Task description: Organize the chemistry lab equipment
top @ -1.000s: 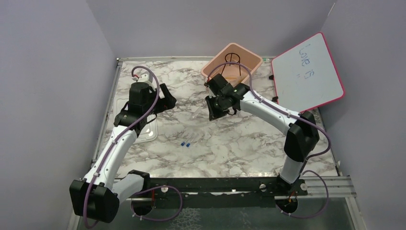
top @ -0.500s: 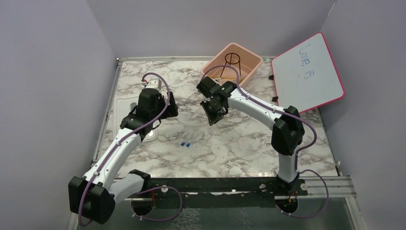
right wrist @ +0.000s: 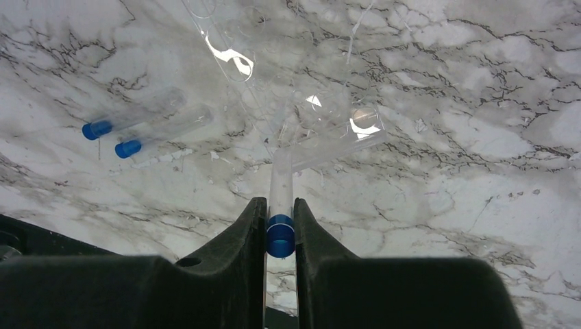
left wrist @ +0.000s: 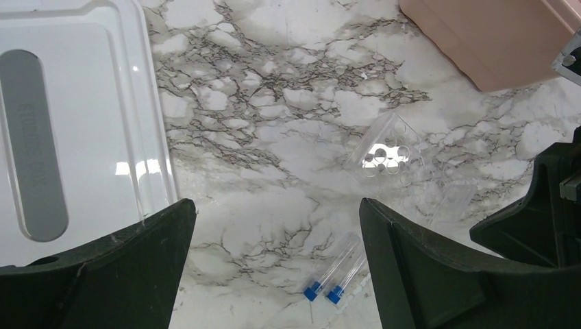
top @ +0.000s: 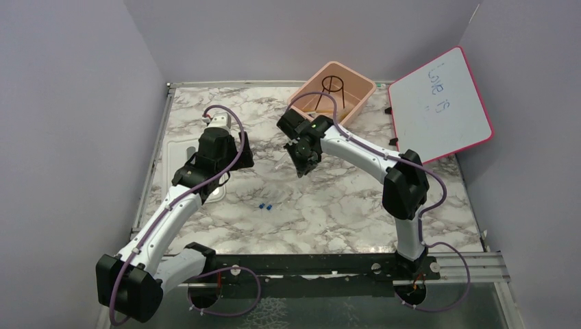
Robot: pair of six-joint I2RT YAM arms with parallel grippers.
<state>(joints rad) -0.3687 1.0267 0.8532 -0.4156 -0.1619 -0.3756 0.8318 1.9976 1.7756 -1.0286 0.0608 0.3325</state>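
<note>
The bench (top: 329,205) is a grey-veined marble surface enclosed by plain lilac walls (top: 68,103). A pink bin (top: 358,96) at the far edge contains the black wire tripod (top: 331,82), a pink-framed whiteboard (top: 438,103) leans at the far right, and a white lid (left wrist: 68,103) lies flat at the left. The right hand (right wrist: 279,212) is closed almost fully on a blue-capped tube (right wrist: 281,175), gripped at the cap. The tube's far end points at a clear rack (left wrist: 388,152), but contact cannot be confirmed. The left hand (left wrist: 274,205) is spread wide and holds nothing. Two loose blue-capped tubes (left wrist: 336,274) lie side by side on the bench, framed between its fingers and nearer the right finger.
</note>
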